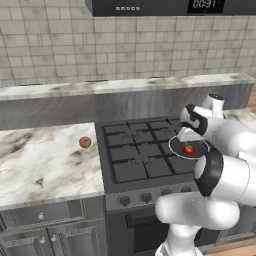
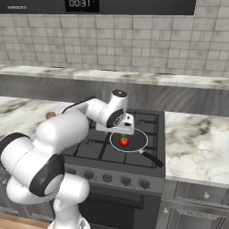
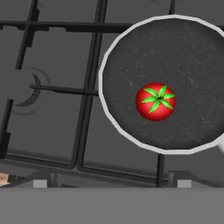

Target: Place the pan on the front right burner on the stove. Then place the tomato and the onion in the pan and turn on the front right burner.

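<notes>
Pan (image 2: 129, 140) sits on the stove (image 1: 145, 155) over the front right burner (image 3: 131, 131), handle pointing toward the stove's front right corner in the right base view. Tomato (image 3: 155, 101) lies in the pan, roughly at its centre, stem up. So pan step and tomato step look done, judging from how things lie.

Fingers (image 3: 112, 181) are spread wide with nothing between them; just their tips poke up at the bottom of the hand view, above the grate beside the pan rim. The hand hangs over the stove, just behind and left of the pan in the right base view, not touching pan or tomato.

Onion (image 1: 85, 142) is on the marble table (image 1: 45, 165) left of the stove, near the table's right edge, far back from its front edge. It's round, so no long axis to line up with; any approach angle should do.

Key relation: the onion lies well apart from the fingers, off to the robot's left, across the whole stove top. Next move probably needs a wide swing left and down to the table, then back to the pan. Knobs (image 2: 125, 180) run along the stove's front edge; burner likely not yet on, can't tell from the frames.
</notes>
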